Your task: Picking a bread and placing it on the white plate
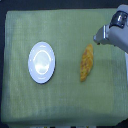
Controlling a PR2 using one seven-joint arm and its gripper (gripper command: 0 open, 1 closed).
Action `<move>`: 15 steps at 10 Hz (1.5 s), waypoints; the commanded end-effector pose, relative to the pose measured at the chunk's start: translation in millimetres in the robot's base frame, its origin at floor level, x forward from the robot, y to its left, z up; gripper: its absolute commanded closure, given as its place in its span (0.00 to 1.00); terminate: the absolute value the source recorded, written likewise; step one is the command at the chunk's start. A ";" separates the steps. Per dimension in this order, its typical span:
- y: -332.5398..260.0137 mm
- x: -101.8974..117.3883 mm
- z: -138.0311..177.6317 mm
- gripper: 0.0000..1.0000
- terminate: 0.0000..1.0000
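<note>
A: Seen from above: bread lying lengthwise on green-covered tabletop, right of centre in the exterior view, untouched. White plate well apart to the left, bare in the middle.

B: And the gripper?

A: Entering from the upper right corner, hanging just beyond the loaf's far end, not touching it. Fingers too blurred to read; cannot tell whether spread or closed. Nothing visibly held.

B: So, judged from this, pick not yet begun?

A: Likely the approach. Loaf on the cloth, plate empty.

B: Best way to do the approach well?

A: Probably centre over the loaf's middle, not the tapered tip now nearest. Turn the wrist so the fingers close across the narrow width, not along the length. Descend straight, fingers spread wide enough to clear the bumpy crust.

B: Risks?

A: Gripping near an end, with the loaf likely to tip or swing once lifted. Pressing too low and snagging the cloth. Squeezing hard enough to crush the crust.

B: Then leftward to the plate?

A: Yes, lifted clear first, laid within the rim.
</note>
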 end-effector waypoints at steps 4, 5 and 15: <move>7.7 3.4 -11.6 0.00 0.00; 10.4 6.3 -15.8 0.00 0.00; 61.6 14.3 -142.4 0.00 0.00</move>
